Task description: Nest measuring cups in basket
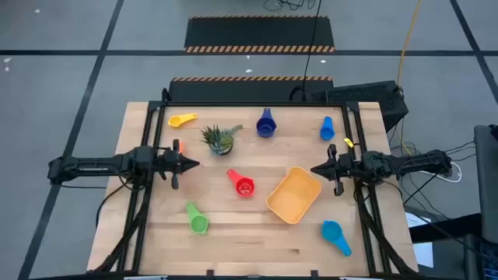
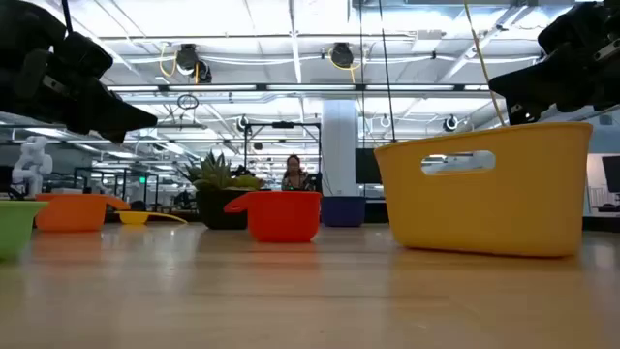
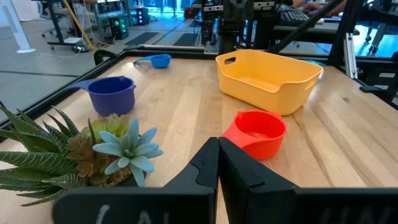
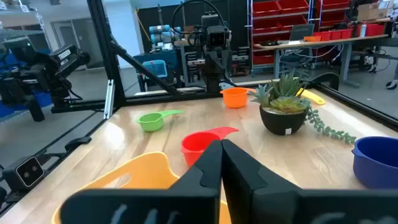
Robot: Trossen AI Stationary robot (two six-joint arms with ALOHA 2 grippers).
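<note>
From the high view I see the shallow orange-yellow plastic basket (image 1: pixel 293 194) lying empty at about four o'clock from the table's middle, with the red round plastic cup (image 1: pixel 243 185) just beside it at its nine o'clock. The green plastic cup (image 1: pixel 197 220) sits at seven o'clock, the yellow cup (image 1: pixel 184 120) at eleven, the dark blue cup (image 1: pixel 266 124) at twelve, the blue cup (image 1: pixel 327 128) at one and the light blue cup (image 1: pixel 334 235) at five; a small spiky potted plant (image 1: pixel 219 138) stands between yellow and dark blue. My left gripper (image 1: pixel 191 163) hovers at nine o'clock, the right gripper (image 1: pixel 315 169) at three, both pinched closed and carrying nothing. The low view shows the basket (image 2: pixel 489 189) resting flat on the wood. In the left wrist view the closed fingers (image 3: pixel 239 171) point at the red cup (image 3: pixel 257 132).
</note>
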